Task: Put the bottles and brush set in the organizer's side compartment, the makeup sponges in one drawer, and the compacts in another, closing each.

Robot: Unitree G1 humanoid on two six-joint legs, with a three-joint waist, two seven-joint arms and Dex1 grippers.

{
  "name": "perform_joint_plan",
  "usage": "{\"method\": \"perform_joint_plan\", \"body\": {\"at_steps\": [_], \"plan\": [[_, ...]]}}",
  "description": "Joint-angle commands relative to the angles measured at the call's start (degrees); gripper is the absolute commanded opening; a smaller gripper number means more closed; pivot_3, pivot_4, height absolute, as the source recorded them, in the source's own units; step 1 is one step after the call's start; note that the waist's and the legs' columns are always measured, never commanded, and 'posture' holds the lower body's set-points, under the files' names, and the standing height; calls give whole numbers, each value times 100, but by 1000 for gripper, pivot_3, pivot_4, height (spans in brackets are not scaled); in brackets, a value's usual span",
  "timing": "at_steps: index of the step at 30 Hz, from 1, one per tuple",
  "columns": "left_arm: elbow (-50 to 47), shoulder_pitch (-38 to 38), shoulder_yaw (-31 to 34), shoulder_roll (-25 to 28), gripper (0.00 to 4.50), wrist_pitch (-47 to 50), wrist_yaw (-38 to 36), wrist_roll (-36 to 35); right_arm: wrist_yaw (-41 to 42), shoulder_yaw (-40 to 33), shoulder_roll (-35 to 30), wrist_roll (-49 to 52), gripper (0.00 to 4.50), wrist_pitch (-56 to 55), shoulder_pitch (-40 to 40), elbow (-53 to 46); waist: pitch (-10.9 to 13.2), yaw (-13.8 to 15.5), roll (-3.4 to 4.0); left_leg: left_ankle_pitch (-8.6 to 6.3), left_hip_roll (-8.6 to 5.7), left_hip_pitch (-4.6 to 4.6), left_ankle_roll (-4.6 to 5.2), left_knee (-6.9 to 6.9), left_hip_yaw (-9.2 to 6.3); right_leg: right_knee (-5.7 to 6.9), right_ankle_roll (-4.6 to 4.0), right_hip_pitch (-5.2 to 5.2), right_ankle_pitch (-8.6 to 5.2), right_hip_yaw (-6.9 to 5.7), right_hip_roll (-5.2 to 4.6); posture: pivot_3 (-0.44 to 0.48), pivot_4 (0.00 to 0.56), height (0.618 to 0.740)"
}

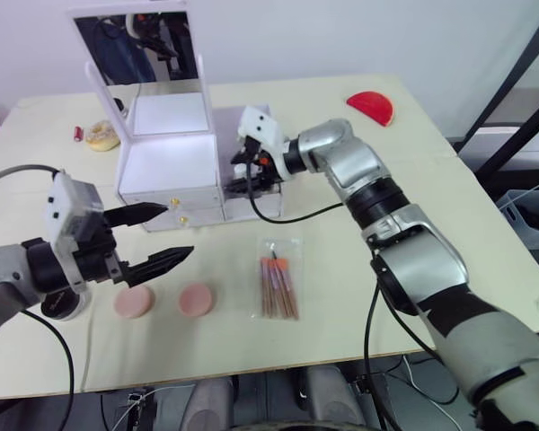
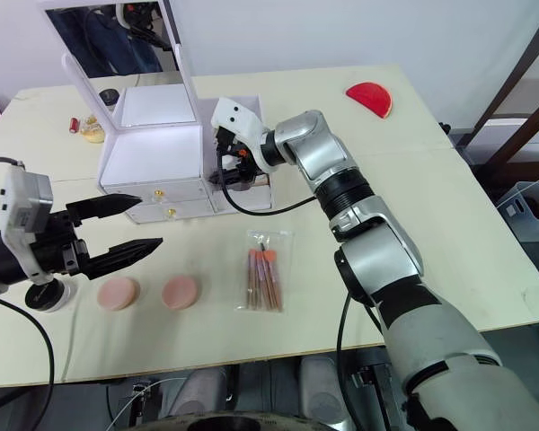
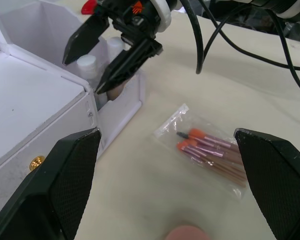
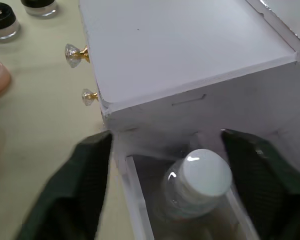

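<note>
A white-capped clear bottle (image 4: 197, 187) stands upright in the side compartment of the white box organizer (image 1: 166, 166), and the left wrist view shows a second white cap beside it. The right pincer (image 1: 251, 172) hangs directly over that compartment with its two black fingers apart, one on either side of the bottle's cap and closed on nothing. So the bottles look to be in, or nearly so.

The clear packet of orange-tipped brushes (image 1: 278, 286) lies flat on the pale bench (image 1: 341, 296), in front of the organizer and well apart from it, so that part of the side-compartment step is left.

Two round pink makeup sponges (image 1: 164, 301) lie side by side near the front edge, not yet in a drawer. Both drawers, with small gold knobs (image 1: 178, 211), appear shut. A black-lidded round compact (image 4: 1, 20) stands on the bench to the left of the organizer. None of the drawer work looks begun.

The left pincer (image 1: 157, 237) hovers above the bench near the sponges, fingers wide apart and empty.
</note>
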Motion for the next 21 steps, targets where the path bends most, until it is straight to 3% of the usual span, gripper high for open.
{"method": "perform_joint_plan", "body": {"at_steps": [1,7,11,16,21], "plan": [[-12,-67,69,69,4500,-33,-11,-63,108,-276,-178,107,4461,107,-293,-405,0,1,0,0,1,-1,0,0,0,-1,0,0,0,0,0,0,150,739],[210,148,313,109,4500,-82,-254,79,622,-686,-971,449,4461,733,-357,-1494,1,13,1,0,1,-3,0,-1,1,-5,0,-1,0,0,0,0,150,739],[999,733,1105,231,4500,-89,-792,322,970,-1178,-1981,981,4461,1588,207,-2689,-1,23,-2,0,2,-8,0,-5,2,-10,2,-4,-3,-2,-1,0,150,739],[2414,1682,2101,426,4500,-715,-1620,1329,1202,-2292,-3373,1609,4461,1889,2066,-3999,-4,23,-8,-2,6,-4,2,-10,14,-18,0,-3,-8,0,-3,0,150,739],[3932,2112,2622,445,4500,-1548,-1975,2105,1115,-3717,-4042,2054,4461,1458,4149,-4616,-1,24,-4,-2,11,-4,2,-6,30,-15,2,-9,-10,2,-4,0,150,739]]}}
